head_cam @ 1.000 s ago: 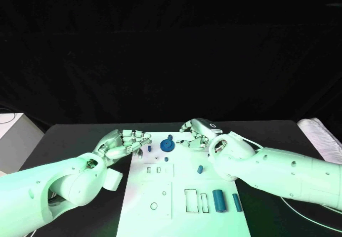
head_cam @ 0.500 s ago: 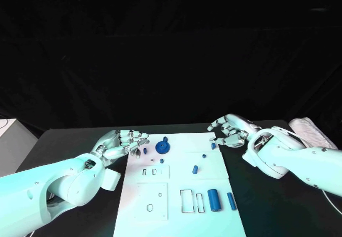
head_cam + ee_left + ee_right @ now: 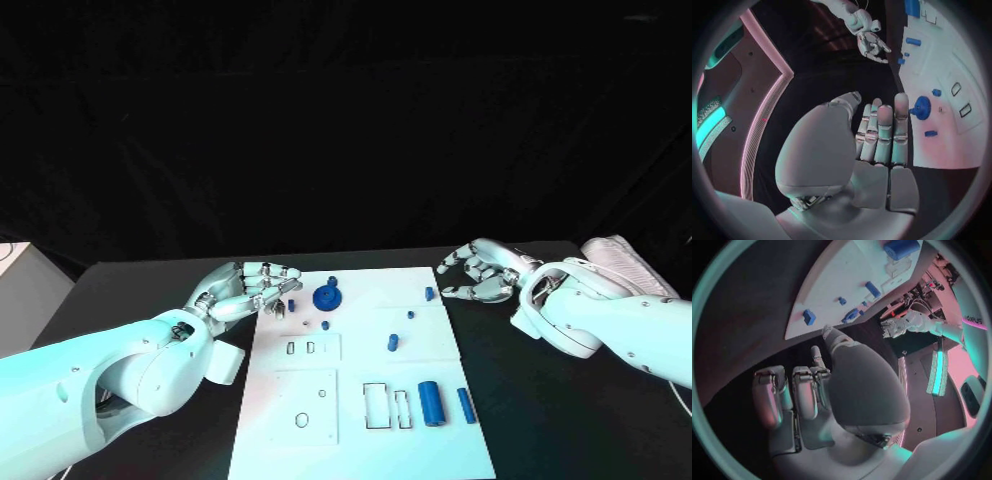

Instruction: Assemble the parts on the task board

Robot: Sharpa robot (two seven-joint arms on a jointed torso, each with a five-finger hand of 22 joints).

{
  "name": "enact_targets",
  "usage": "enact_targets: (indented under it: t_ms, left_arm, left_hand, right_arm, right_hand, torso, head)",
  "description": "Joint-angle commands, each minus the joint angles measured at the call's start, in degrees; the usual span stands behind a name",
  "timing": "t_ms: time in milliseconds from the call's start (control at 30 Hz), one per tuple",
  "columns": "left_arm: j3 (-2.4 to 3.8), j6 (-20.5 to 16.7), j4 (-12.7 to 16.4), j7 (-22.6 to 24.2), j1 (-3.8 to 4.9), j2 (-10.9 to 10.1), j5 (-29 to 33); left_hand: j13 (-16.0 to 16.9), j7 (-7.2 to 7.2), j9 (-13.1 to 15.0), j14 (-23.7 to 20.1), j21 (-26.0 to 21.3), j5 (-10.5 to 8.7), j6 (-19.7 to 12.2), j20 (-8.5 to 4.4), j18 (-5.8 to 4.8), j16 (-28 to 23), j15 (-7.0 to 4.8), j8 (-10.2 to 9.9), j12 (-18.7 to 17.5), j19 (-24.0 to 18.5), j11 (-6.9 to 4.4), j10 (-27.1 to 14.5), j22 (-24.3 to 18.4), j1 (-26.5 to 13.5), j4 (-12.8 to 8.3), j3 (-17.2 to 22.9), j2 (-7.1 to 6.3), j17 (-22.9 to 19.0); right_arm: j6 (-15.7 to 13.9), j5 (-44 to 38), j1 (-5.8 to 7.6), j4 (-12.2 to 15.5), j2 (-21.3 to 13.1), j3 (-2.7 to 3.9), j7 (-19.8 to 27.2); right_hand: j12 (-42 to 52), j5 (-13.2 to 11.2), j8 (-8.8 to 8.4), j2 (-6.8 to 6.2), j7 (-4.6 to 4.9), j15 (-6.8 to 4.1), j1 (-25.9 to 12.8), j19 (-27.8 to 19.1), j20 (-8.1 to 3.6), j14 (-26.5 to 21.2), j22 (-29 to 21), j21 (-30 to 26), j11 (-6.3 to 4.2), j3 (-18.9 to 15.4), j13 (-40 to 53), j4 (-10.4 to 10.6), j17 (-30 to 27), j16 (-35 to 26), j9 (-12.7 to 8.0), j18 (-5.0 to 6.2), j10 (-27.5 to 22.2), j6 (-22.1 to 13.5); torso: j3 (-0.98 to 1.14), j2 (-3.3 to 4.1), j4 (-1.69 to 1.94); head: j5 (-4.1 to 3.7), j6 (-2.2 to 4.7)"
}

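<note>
White task board point(image 3: 346, 400) lies flat mid-table, blue parts scattered on it: a round disc point(image 3: 327, 296) near the far edge, two cylinders point(image 3: 430, 402) lying near the front.

Task board point(image 3: 433, 440) middle is open from above, no robot hand over it. Left robot hand point(image 3: 248, 287) hangs at the board's far left corner, close to the round blue part point(image 3: 327, 296). Right robot hand point(image 3: 482, 270) sits off the far right edge, just beside a small blue piece point(image 3: 430, 293). Dark surface point(image 3: 570, 420) right of the board lies bare.
</note>
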Motion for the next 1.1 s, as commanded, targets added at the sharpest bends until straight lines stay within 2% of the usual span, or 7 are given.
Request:
enact_targets:
  t_ms: [33, 200, 433, 633, 1100]
  left_arm:
    - [0.03, 1.11, 0.02, 0.85, 0.03, 0.13, -0.02]
    - [0.03, 1.12, 0.05, 0.87, 0.03, 0.11, -0.02]
    - [0.03, 1.18, 0.08, 0.86, 0.03, 0.06, -0.02]
    - [0.03, 1.25, 0.1, 0.81, 0.03, -0.06, -0.03]
    - [0.03, 1.29, 0.06, 0.71, 0.03, -0.18, -0.04]
  left_hand:
    - [0.09, 0.07, 0.11, -0.16, 0.16, -0.24, -0.46, -0.01, 0.74, -0.36, 0.21, -0.32, -0.1, -0.51, 0.09, -0.29, -0.1, -0.16, -0.04, 0.37, 0.38, -0.06]
    - [0.09, 0.07, 0.11, -0.16, 0.16, -0.24, -0.46, -0.01, 0.74, -0.36, 0.21, -0.32, -0.1, -0.51, 0.09, -0.29, -0.1, -0.16, -0.04, 0.37, 0.38, -0.06]
    - [0.09, 0.07, 0.11, -0.16, 0.16, -0.24, -0.46, -0.01, 0.74, -0.36, 0.21, -0.32, -0.1, -0.51, 0.09, -0.29, -0.1, -0.16, -0.04, 0.37, 0.38, -0.06]
    - [0.12, 0.07, 0.16, -0.14, 0.16, -0.24, -0.47, 0.0, 0.76, -0.39, 0.22, -0.31, -0.08, -0.64, 0.08, -0.32, -0.14, -0.15, -0.07, 0.44, 0.38, 0.06]
    - [0.13, 0.07, 0.18, -0.15, 0.19, -0.24, -0.47, 0.0, 0.76, -0.41, 0.22, -0.31, -0.06, -0.66, 0.08, -0.32, -0.11, -0.14, -0.08, 0.46, 0.37, 0.07]
  right_arm:
    - [2.27, -0.73, -0.51, -1.04, 0.81, -0.04, 1.75]
    - [1.63, -1.03, -1.34, -3.22, 2.54, -0.11, 1.22]
    - [-1.01, -2.48, -2.34, -5.25, 4.6, -0.15, 0.01]
    - [-2.5, -2.96, -3.02, -6.25, 5.67, -0.16, -0.63]
    - [-2.65, -3.09, -3.62, -8.01, 7.24, -0.16, -1.15]
  right_hand:
    - [-0.39, -0.11, -0.37, -0.29, 0.14, -0.28, 0.29, 6.11, -0.15, 5.97, 15.09, 0.12, 0.29, 0.01, 14.52, -0.43, 15.09, 0.37, -0.07, -0.39, 5.41, -0.4]
    - [-0.28, -0.1, -0.39, -0.27, 0.14, -0.28, 0.39, 6.11, -0.15, 5.97, 15.09, 0.12, 0.29, 0.1, 14.64, -0.52, 15.09, 0.37, -0.07, -0.39, 5.53, -0.41]
    - [-0.16, -0.07, -0.32, 0.1, 0.21, -0.24, 0.39, 6.11, -0.13, 5.97, 15.09, 0.12, 0.33, 0.45, 14.77, -0.56, 15.09, 0.37, -0.05, -0.39, 5.67, -0.18]
    - [-0.15, -0.09, -0.29, 0.18, 0.26, -0.21, 0.27, 6.11, -0.12, 5.97, 15.09, 0.12, 0.35, 0.53, 14.79, -0.51, 15.09, 0.37, -0.04, -0.39, 5.68, -0.09]
    - [-0.05, -0.08, -0.24, 0.8, 0.36, -0.12, -0.07, 6.11, -0.04, 5.97, 15.09, 0.12, 0.46, 1.14, 14.89, -0.42, 15.09, 0.37, -0.04, -0.39, 5.79, 0.23]
  torso:
    - [-0.02, 0.1, 0.1]
    - [-0.06, 0.14, 0.04]
    - [-0.14, 0.07, -0.02]
    - [-0.09, 0.1, 0.02]
    - [-0.08, 0.03, 0.02]
  head:
    - [0.09, -0.19]
    - [0.22, -0.41]
    - [0.43, -0.81]
    - [0.61, -0.97]
    - [0.72, -1.1]
